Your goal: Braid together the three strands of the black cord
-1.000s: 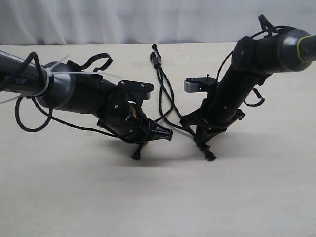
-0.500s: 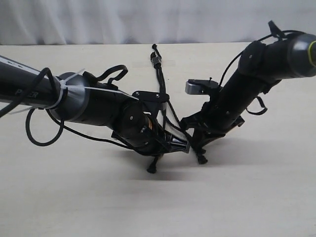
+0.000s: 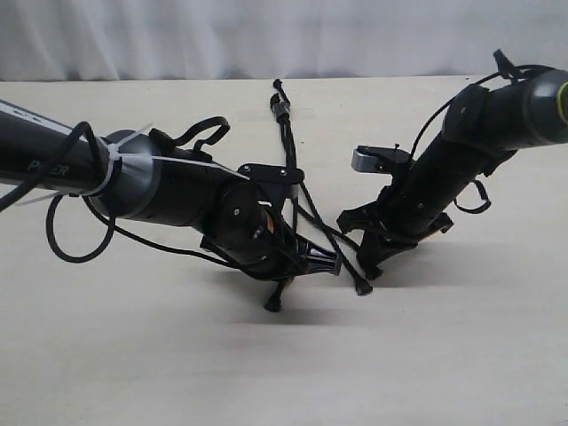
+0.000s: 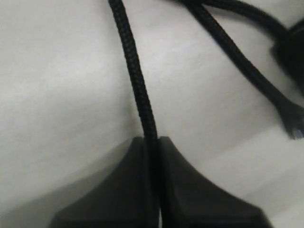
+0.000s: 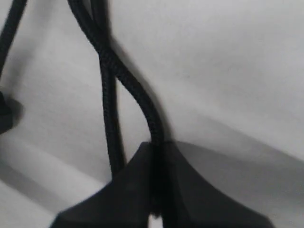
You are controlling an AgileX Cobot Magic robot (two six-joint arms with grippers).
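The black cord's bound end point(image 3: 282, 108) lies at the table's far middle, and its three strands run toward me. My left gripper point(image 3: 302, 264) point(image 4: 151, 142) is shut on one strand point(image 4: 135, 76), whose tip point(image 3: 272, 304) hangs below the jaws. My right gripper point(image 3: 371, 257) point(image 5: 156, 145) is shut on a second strand point(image 5: 137, 97) near its end. That strand crosses over a third strand point(image 5: 110, 118) just beyond the jaws. The third strand's flared tip point(image 3: 362, 288) point(image 4: 292, 124) rests loose on the table between the two grippers.
The pale table point(image 3: 266, 373) carries nothing else. Glossy cables point(image 3: 67, 240) loop off the left arm, which has a white zip tie point(image 3: 115, 160). A grey wrist camera block point(image 3: 366, 160) juts from the right arm. A white curtain backs the scene.
The left gripper swung right with its strand and then held still. The right gripper then drew back to the right with its strand, leaving the third strand's tip lying between them.
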